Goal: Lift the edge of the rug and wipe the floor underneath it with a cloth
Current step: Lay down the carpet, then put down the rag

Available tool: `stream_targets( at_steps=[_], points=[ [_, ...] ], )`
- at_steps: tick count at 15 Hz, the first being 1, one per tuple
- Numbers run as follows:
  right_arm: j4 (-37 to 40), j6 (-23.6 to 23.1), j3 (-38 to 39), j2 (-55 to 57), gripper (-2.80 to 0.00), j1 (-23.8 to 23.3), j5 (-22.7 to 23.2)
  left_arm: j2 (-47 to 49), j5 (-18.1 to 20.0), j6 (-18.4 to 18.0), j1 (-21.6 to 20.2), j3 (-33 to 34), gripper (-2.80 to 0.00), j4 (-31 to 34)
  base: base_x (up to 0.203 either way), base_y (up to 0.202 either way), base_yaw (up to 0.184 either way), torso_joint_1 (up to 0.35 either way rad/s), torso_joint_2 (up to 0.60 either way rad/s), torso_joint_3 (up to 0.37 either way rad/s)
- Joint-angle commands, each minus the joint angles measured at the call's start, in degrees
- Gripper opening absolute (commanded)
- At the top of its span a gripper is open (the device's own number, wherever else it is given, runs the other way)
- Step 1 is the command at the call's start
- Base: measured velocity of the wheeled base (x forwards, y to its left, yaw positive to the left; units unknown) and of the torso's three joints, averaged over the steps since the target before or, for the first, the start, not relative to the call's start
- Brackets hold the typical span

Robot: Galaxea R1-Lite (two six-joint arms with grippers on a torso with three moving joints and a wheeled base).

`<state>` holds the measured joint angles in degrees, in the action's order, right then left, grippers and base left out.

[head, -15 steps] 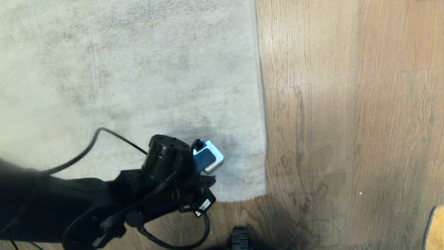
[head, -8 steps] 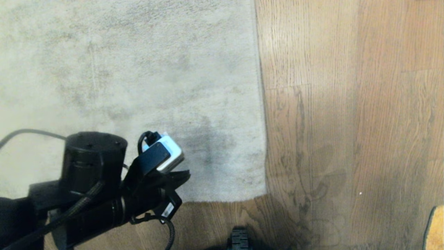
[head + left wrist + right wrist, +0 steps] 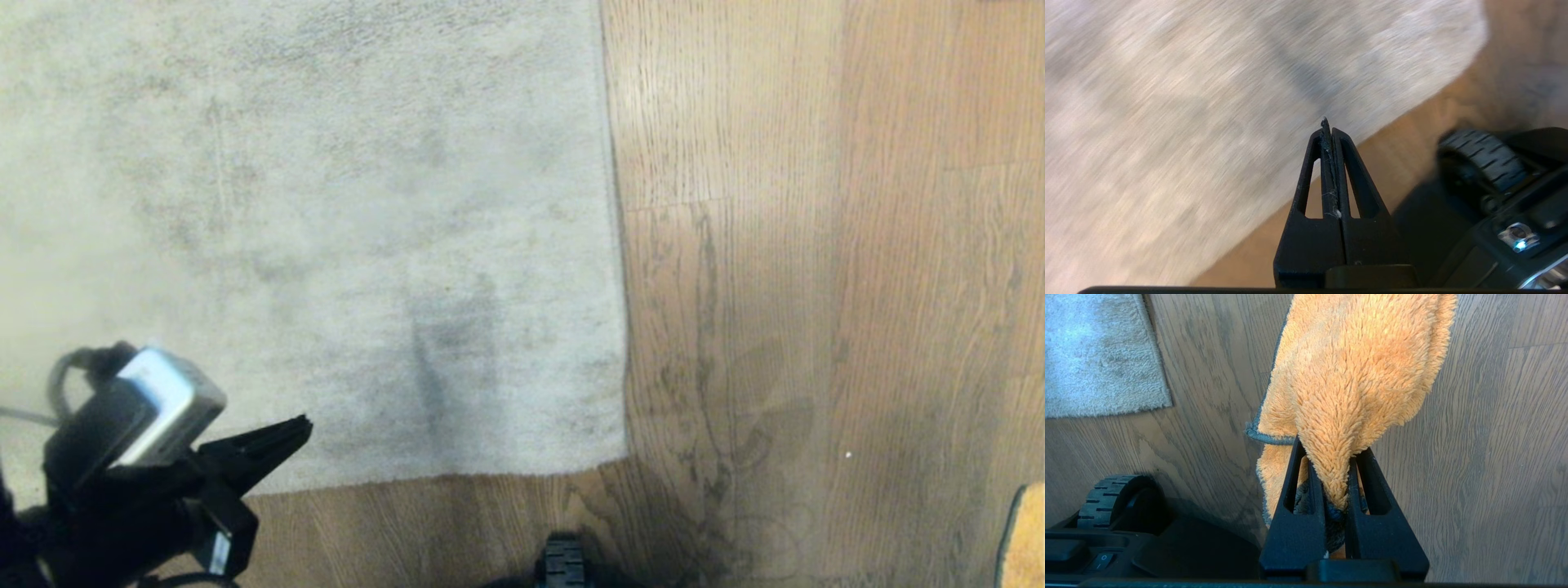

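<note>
Nearest the robot, a black wheel (image 3: 563, 563) of its base sits on the bare floor (image 3: 816, 245) just short of the rug's near border. The left gripper (image 3: 298, 429) hangs well above the floor at the near left, its tip over the rug edge (image 3: 424, 476), with both fingers (image 3: 1331, 163) pressed flat together and nothing between them; only a few wisps of fluff cling to the seam. With the fingers together like that it reads as a thin wedge, which would suit sliding under the border to raise it, though that is a guess. The right gripper (image 3: 1337, 473) is out of the head view, hanging over bare boards to the right of the rug's near corner; it is clamped on a pinched fold of the fuzzy orange cloth (image 3: 1355, 375), whose grey hem shows beside the fingers. The rest of the cloth drapes free beyond the tips, probably kept clear of the floor until it is wanted. In the head view a sliver of that orange shows at the lower right. Beyond both, the rug (image 3: 326, 204) lies entirely flat, its side border running straight away along the boards, so nothing is raised now and no wiping is under way.
</note>
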<state>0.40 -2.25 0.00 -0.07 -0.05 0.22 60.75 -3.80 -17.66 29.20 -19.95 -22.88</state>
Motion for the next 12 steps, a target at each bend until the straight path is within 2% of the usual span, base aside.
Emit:
stream_targets(
  at_steps=[1,6,9,12],
  points=[
    [-0.05,-0.03,0.0,0.07,-2.8,0.05,0.04,-10.1,0.1,-0.04,-3.81,3.73,-2.8,0.7,0.0,0.0,0.0,0.0,0.0,0.0],
    [0.01,-0.03,0.0,0.07,-2.8,0.03,0.04,-20.53,0.28,1.78,-10.22,11.42,-2.8,1.21,0.0,0.0,0.0,0.0,0.0,0.0],
    [-0.05,-0.03,0.0,0.07,-2.8,-0.04,0.04,-23.45,0.98,5.45,-13.75,14.58,-2.8,1.22,0.0,0.0,0.0,0.0,0.0,0.0],
    [0.04,-0.03,0.0,0.07,-2.8,0.04,0.04,-28.25,2.48,6.58,-18.4,17.69,-2.8,2.05,0.0,0.0,0.0,0.0,0.0,0.0]
  ],
)
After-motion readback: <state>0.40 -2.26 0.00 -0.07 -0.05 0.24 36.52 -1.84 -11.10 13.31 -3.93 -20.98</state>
